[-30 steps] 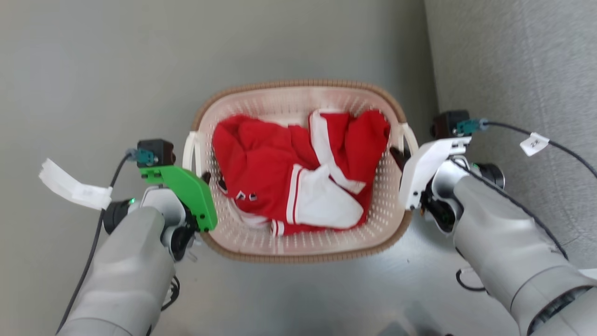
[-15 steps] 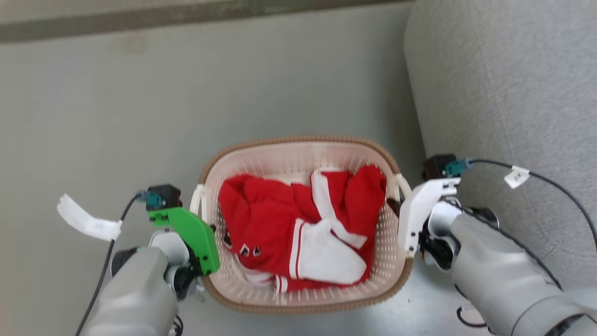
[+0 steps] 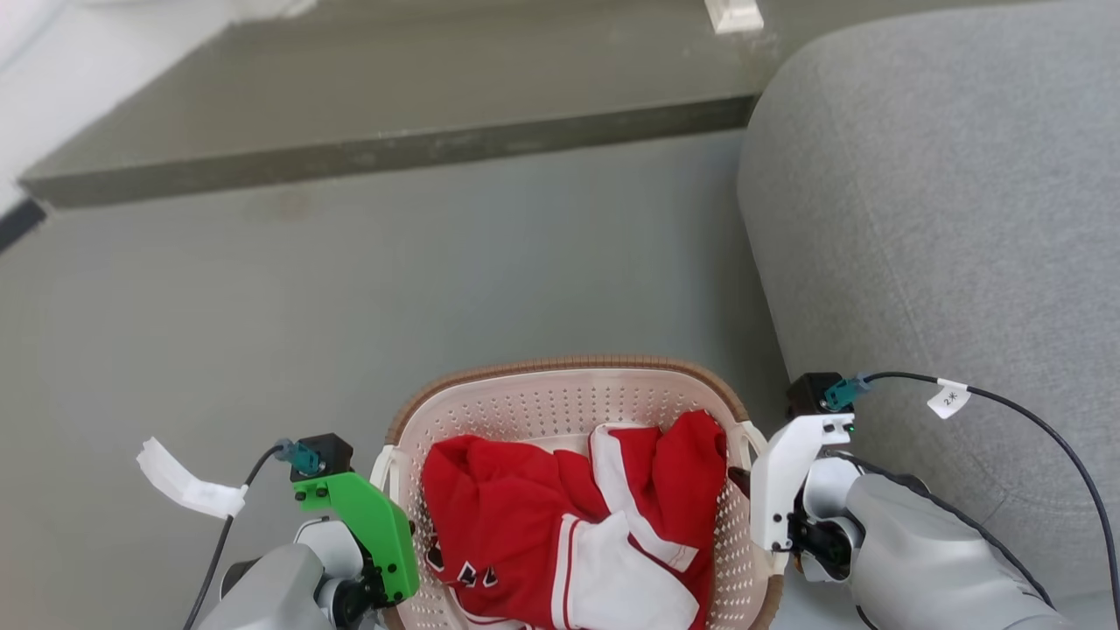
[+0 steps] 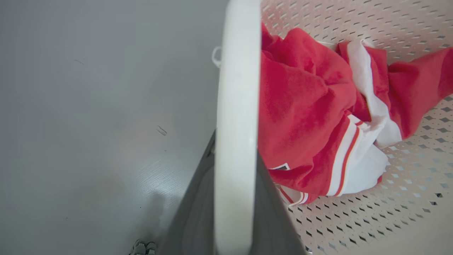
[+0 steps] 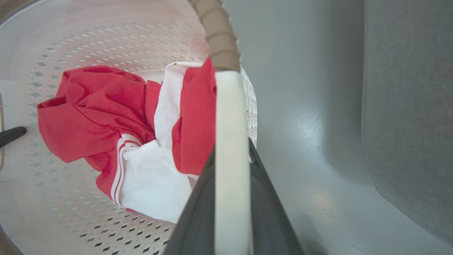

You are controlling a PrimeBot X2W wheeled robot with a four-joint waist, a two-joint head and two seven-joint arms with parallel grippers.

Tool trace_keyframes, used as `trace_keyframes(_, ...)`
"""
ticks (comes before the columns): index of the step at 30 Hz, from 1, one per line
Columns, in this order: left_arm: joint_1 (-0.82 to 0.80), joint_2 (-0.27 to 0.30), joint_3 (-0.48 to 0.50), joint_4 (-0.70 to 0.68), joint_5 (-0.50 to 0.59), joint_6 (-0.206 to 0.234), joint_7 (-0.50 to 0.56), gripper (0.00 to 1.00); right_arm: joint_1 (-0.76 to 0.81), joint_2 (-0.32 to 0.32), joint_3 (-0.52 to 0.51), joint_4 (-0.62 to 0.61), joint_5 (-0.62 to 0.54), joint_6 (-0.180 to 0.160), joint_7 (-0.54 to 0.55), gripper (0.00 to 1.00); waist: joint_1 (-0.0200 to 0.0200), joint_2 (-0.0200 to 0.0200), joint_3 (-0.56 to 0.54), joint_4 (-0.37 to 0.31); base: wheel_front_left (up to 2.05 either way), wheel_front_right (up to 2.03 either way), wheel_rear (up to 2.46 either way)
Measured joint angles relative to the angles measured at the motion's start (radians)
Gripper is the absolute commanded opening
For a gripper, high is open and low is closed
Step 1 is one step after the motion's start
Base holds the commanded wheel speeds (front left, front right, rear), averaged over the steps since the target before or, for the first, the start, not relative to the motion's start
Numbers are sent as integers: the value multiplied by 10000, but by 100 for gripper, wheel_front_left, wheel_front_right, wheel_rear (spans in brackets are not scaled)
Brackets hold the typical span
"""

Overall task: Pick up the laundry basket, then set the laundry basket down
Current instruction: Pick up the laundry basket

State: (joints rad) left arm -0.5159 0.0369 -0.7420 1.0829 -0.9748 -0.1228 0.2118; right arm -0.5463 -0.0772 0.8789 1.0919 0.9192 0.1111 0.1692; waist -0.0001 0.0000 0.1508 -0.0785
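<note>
Lift/carry step, by the look of it. Left gripper (image 4: 235, 148) and right gripper (image 5: 231, 148) each clamp a white handle (image 4: 233, 88) of the laundry basket (image 3: 569, 363), which sits between them over the floor (image 3: 350, 306) beside the sofa (image 3: 919, 219). Next move calls for a level, synchronized lowering, then release.

My left gripper (image 4: 233, 212) rises from the bottom middle of its wrist view, dark fingers (image 4: 198, 212) pressed on either side of the laundry basket (image 4: 389, 35)'s white handle (image 4: 235, 106). My right gripper (image 5: 231, 212) clamps the opposite handle (image 5: 230, 141) likewise. In the head view, my left forearm (image 3: 262, 595) with its green wrist cover (image 3: 372, 534) enters lower left, my right forearm (image 3: 927, 560) with its white cover (image 3: 779, 481) lower right, both angled inward.
</note>
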Motion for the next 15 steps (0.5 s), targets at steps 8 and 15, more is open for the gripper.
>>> trace_keyframes(8,39,13,-82,17,-82,2,92,0,20,-4,115,0,153,-33,119,0,0,0,-522,-18,0,0,0)
trace_keyframes(15,42,15,-182,75,-186,2,132,0,24,-6,244,6,257,-48,184,0,0,0,-685,-20,0,0,0)
